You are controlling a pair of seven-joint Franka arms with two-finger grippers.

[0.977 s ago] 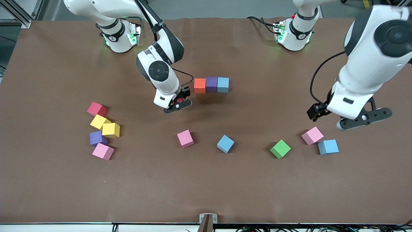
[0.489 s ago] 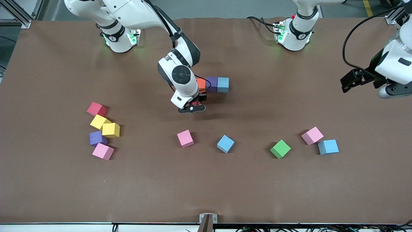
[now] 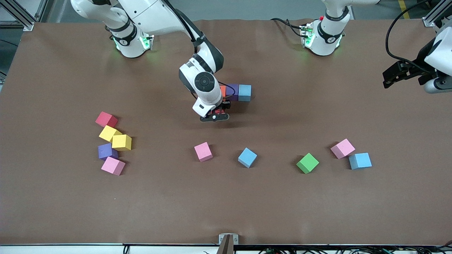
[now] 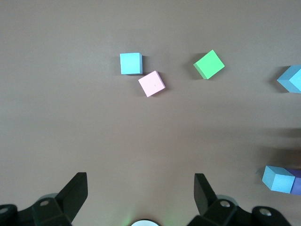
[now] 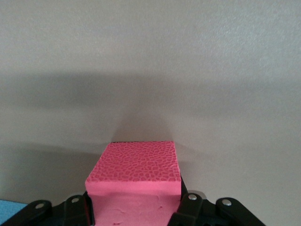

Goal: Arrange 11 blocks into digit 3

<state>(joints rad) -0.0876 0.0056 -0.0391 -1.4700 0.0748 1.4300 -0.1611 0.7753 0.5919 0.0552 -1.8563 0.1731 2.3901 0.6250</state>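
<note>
Red block (image 5: 134, 181) clamped in right hand (image 3: 214, 115), apparently near orange block (image 3: 222, 91).

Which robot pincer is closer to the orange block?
The right pincer, gripping a red block, sits right beside the orange block. The left pincer hangs open at the table's edge.

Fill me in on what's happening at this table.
The right gripper holds a red block just beside a short row of orange, purple and blue blocks. The left gripper waits open at its own end of the table. The other blocks lie loose nearer the front camera.
</note>
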